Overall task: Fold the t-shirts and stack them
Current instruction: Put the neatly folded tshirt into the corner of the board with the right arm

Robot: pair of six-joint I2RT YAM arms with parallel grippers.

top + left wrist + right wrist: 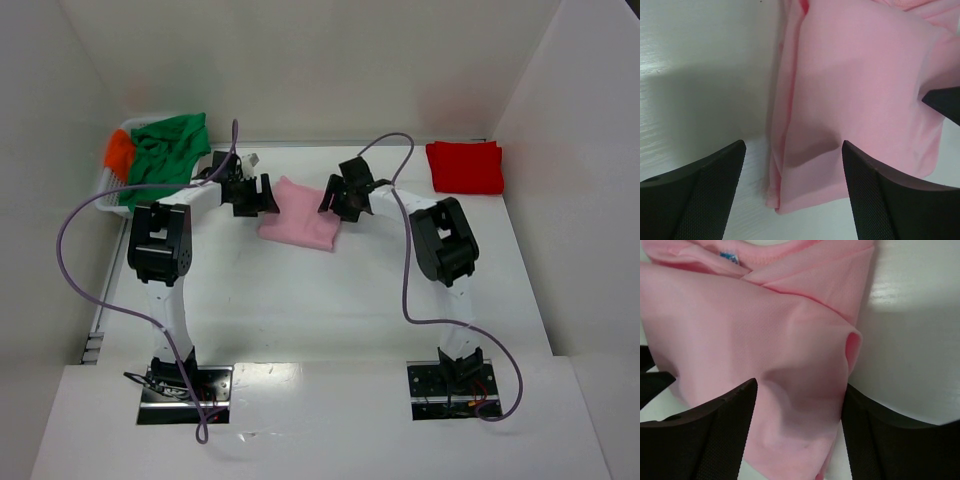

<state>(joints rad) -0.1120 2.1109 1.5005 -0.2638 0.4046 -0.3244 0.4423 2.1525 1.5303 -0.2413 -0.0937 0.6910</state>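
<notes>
On the white surface the folded pink shirt lies between the arms, the left gripper at its 9 o'clock edge and the right gripper at 3 o'clock, both with jaws apart astride the cloth.

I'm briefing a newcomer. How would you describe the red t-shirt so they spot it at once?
Start at the white table and go to its far right corner. The red t-shirt lies there folded flat and alone, while the pink t-shirt sits mid-table.
</notes>
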